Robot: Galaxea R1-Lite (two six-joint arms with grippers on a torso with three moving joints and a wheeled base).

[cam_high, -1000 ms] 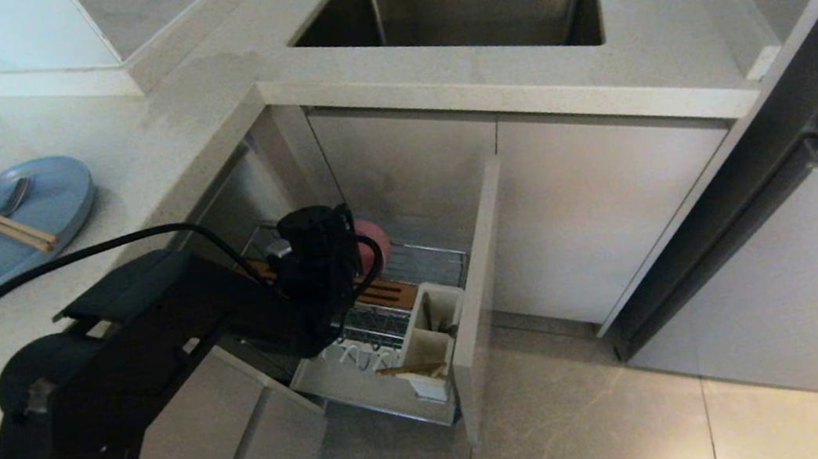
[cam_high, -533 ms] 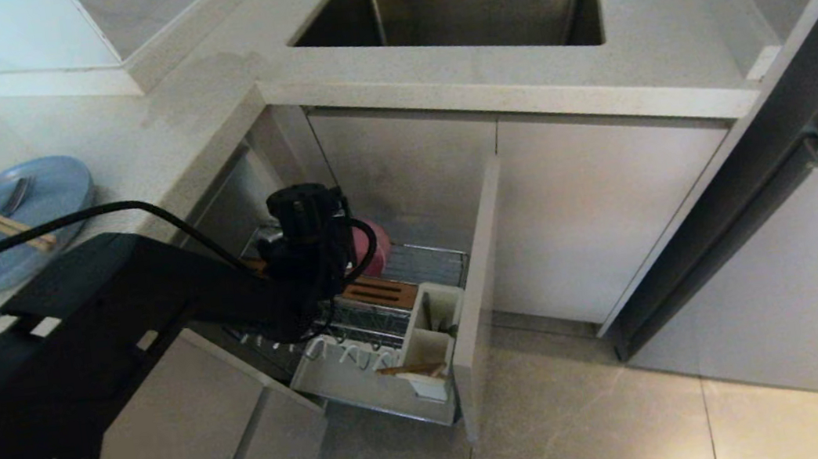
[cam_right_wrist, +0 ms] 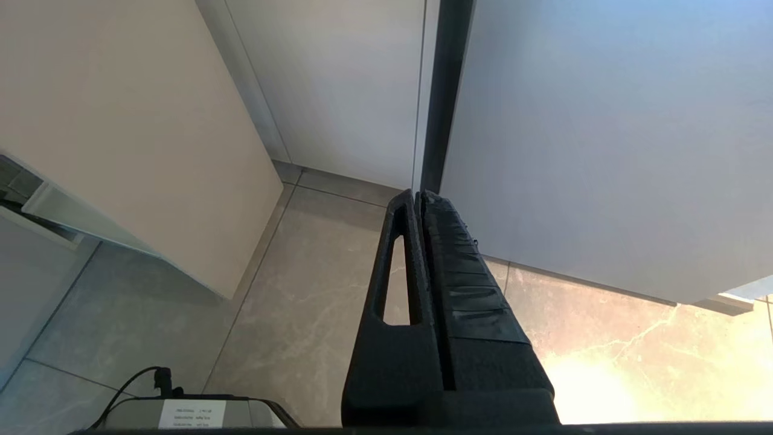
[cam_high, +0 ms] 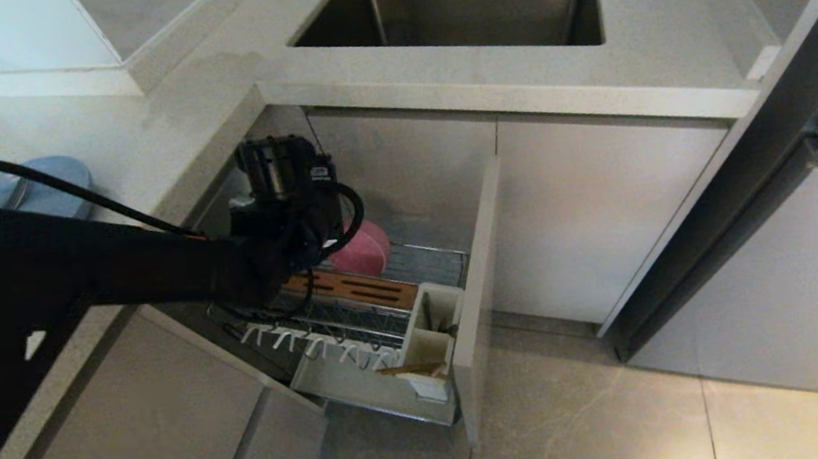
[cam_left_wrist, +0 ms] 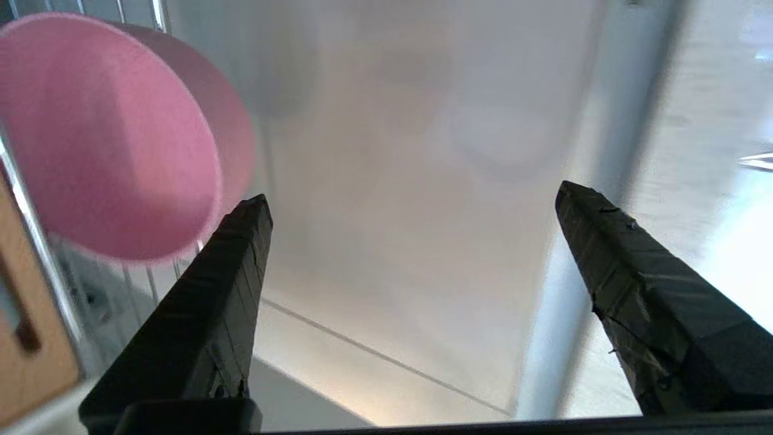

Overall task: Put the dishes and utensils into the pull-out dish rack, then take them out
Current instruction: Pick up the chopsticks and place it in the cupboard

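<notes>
The pink bowl (cam_high: 363, 251) stands on its edge at the back of the pull-out dish rack (cam_high: 425, 259), behind the brown wooden strip (cam_high: 353, 288). My left arm's wrist (cam_high: 284, 183) hangs just above and to the left of the bowl. In the left wrist view my left gripper (cam_left_wrist: 413, 196) is open and empty, and the bowl (cam_left_wrist: 109, 133) sits apart from one finger (cam_left_wrist: 241, 254). The light-blue plate (cam_high: 44, 187) lies on the counter at the left, mostly hidden by my arm, as are the utensils on it. My right gripper (cam_right_wrist: 420, 196) is shut, parked over the floor.
White prongs (cam_high: 313, 345) and a white utensil cup (cam_high: 430, 329) fill the rack's front, behind the beige front panel (cam_high: 476, 292). The steel sink (cam_high: 458, 2) is set into the counter above. A cabinet door (cam_high: 763, 159) is shut at the right.
My left gripper has opened, let go of the pink bowl and risen up and back from it. The bowl stays in the rack. My arm now covers most of the plate.
</notes>
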